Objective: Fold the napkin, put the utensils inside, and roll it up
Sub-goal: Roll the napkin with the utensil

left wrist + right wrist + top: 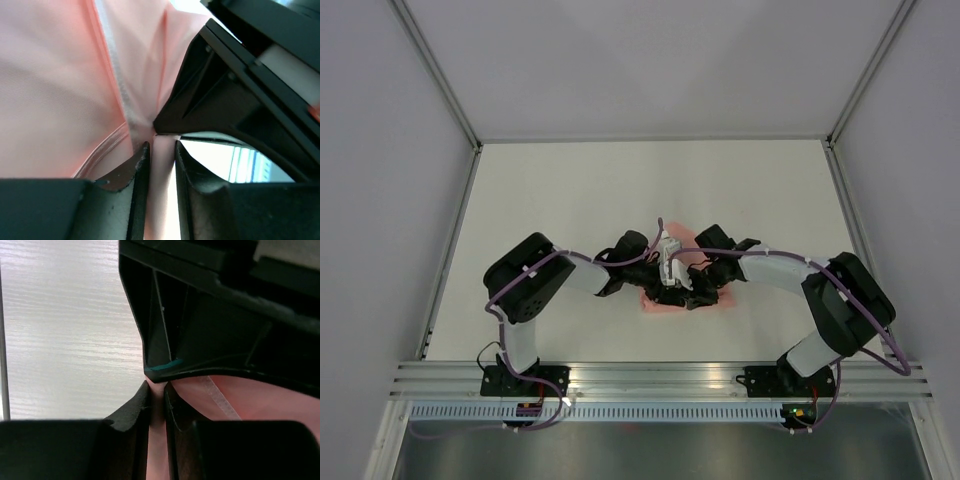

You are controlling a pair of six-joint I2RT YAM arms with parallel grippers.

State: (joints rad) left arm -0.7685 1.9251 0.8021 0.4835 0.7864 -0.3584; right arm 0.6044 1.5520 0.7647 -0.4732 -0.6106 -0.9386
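Note:
The pale salmon-pink napkin (660,300) lies bunched near the table's front middle, mostly hidden under both grippers. My left gripper (655,268) is opening on a fold of the napkin (55,90), with cloth still between its fingers (137,185). My right gripper (695,290) is shut on the napkin (265,405), cloth squeezed between its fingers (137,415). The two grippers meet tip to tip over the cloth; each shows as a black body close in the other's wrist view. The yellow-orange and black utensil is out of view.
The white table (570,200) is walled by grey panels at the left, right and back. A metal rail (660,378) runs along the near edge by the arm bases.

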